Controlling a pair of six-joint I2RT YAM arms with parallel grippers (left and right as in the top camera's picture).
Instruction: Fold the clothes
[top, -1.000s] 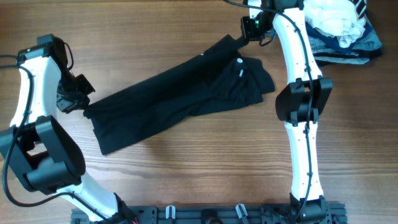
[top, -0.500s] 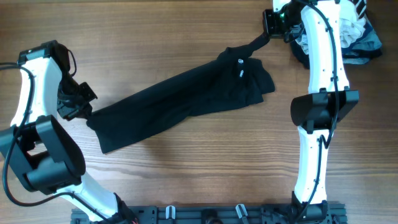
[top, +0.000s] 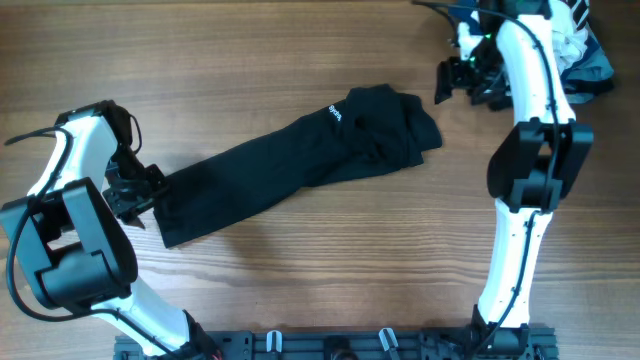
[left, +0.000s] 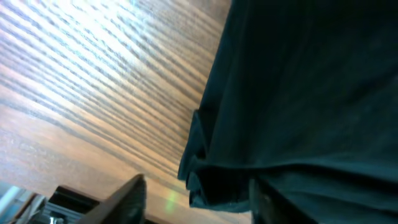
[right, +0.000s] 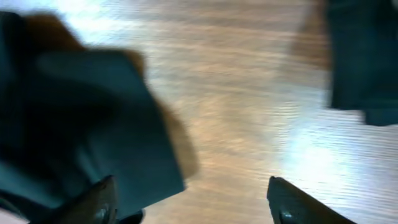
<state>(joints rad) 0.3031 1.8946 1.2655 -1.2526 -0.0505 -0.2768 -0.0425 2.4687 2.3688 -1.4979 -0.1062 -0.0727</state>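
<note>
Two jaw pairs spread wide, I note: left gripper (top: 138, 195) straddles black garment (top: 290, 170) end, cloth stretching toward 2 o'clock; right gripper (top: 448, 80) empty, garment near at 8 o'clock.

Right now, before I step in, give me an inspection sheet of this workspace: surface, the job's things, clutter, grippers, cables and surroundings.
Surface: wooden table, wood grain plain to see.
Job's things: black garment lying on a slant mid-table, bunched at its right end; pile of clothes at the far right corner.
Clutter: nothing seen.
Grippers: left gripper open, the garment's edge between its fingers; right gripper open over bare wood, apart from the garment.
Cables: black cable running to the left arm.
Surroundings: dark rail along the near edge.
</note>
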